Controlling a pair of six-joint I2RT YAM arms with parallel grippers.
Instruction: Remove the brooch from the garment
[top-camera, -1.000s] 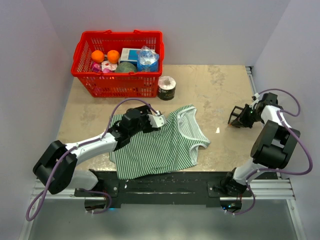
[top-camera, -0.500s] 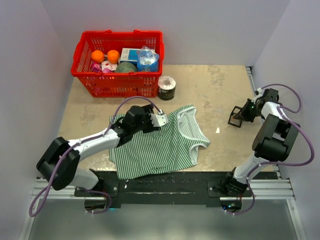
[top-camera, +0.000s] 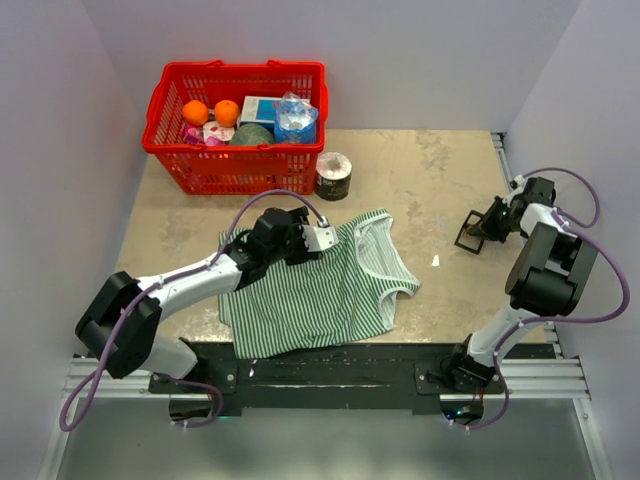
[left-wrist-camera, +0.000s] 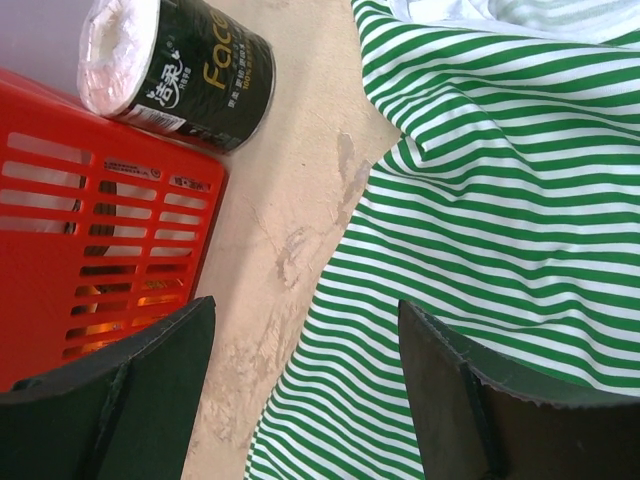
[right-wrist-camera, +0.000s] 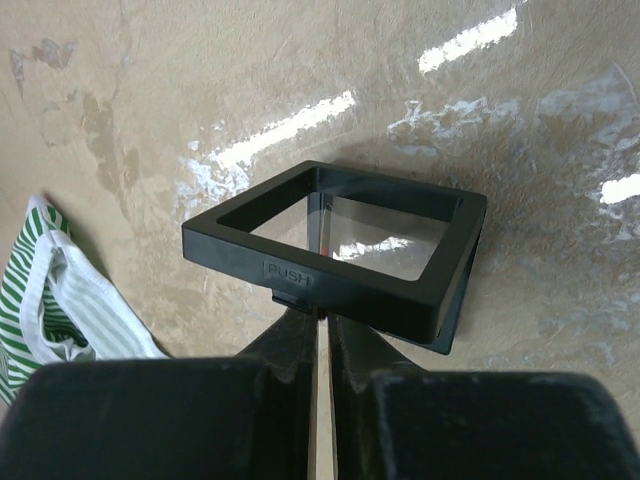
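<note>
The green-and-white striped garment (top-camera: 320, 295) lies on the table's near middle and also shows in the left wrist view (left-wrist-camera: 500, 200). My left gripper (top-camera: 322, 238) is open and empty over the garment's far left edge (left-wrist-camera: 305, 330), one finger over bare table, the other over cloth. My right gripper (top-camera: 492, 225) is shut, a hairline gap between its fingers (right-wrist-camera: 322, 310), with its tips tucked under the near edge of a small black square frame (right-wrist-camera: 340, 250). A tiny reddish speck sits at the tips. I cannot make out the brooch in any view.
A red basket (top-camera: 237, 125) of groceries stands at the back left, with a black-wrapped white roll (top-camera: 332, 176) beside it. A tiny white speck (top-camera: 435, 261) lies on the table between garment and frame. The table's right edge is close behind my right arm.
My right gripper has shifted a little toward the back, and its tips are still at the black frame. My left gripper has come down a little over the garment's far edge.
</note>
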